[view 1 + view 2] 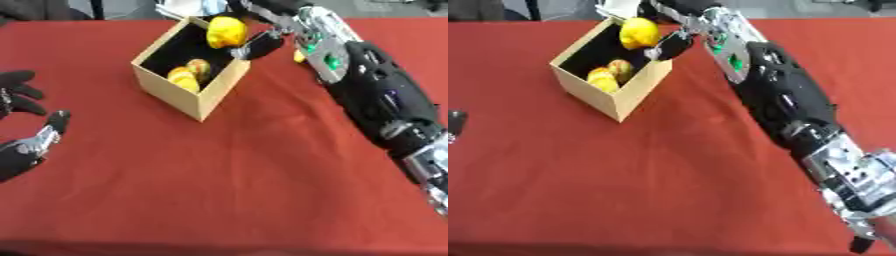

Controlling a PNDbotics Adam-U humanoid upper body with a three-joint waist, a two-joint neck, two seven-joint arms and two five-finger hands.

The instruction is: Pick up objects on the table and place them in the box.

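Note:
A tan cardboard box [213, 95] stands open on the red table at the upper left. Two yellow-red fruits [189, 73] lie inside it. My right hand [255, 44] reaches in from the right and is shut on a yellow lemon-like fruit [226, 31], held over the box's far right corner. A small yellow bit [299, 56] shows on the table behind my right wrist, mostly hidden. My left hand [24, 145] hovers at the left edge with its fingers relaxed and holds nothing.
The red tablecloth [227, 185] covers the table. My right forearm [376, 95] lies diagonally across the right side. Beyond the far edge, pale things show indistinctly.

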